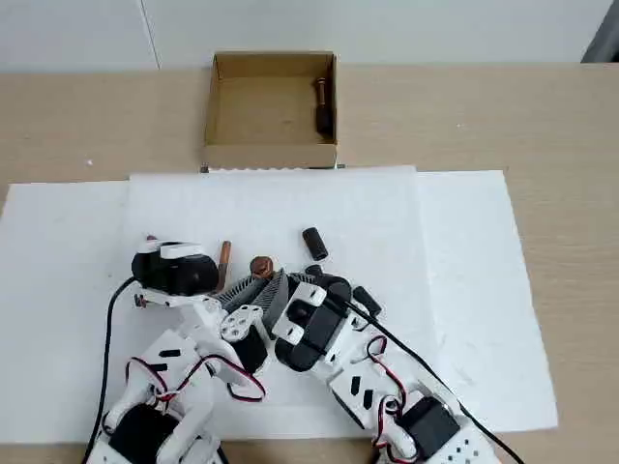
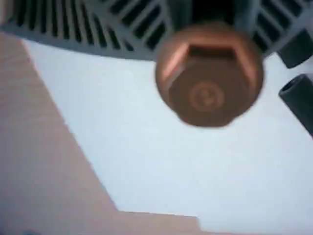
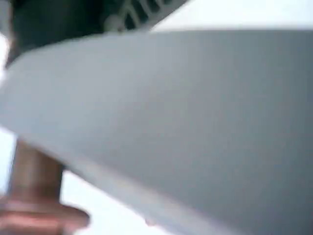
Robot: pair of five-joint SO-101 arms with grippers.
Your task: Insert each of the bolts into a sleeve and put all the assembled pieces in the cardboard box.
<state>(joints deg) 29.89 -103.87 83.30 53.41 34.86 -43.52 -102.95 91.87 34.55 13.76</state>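
Copper bolt (image 2: pixel 209 78) up close, open white sheet (image 2: pixel 195 171) beyond, table (image 2: pixel 44 161) alongside.

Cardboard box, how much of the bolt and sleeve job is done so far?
Done: one piece that looks assembled lies in the cardboard box. In hand: a bolt sits where the left gripper and right gripper meet; which grips it is unclear. Left: two more bolts and three sleeves lie loose on the white mat, yet to be joined and boxed.
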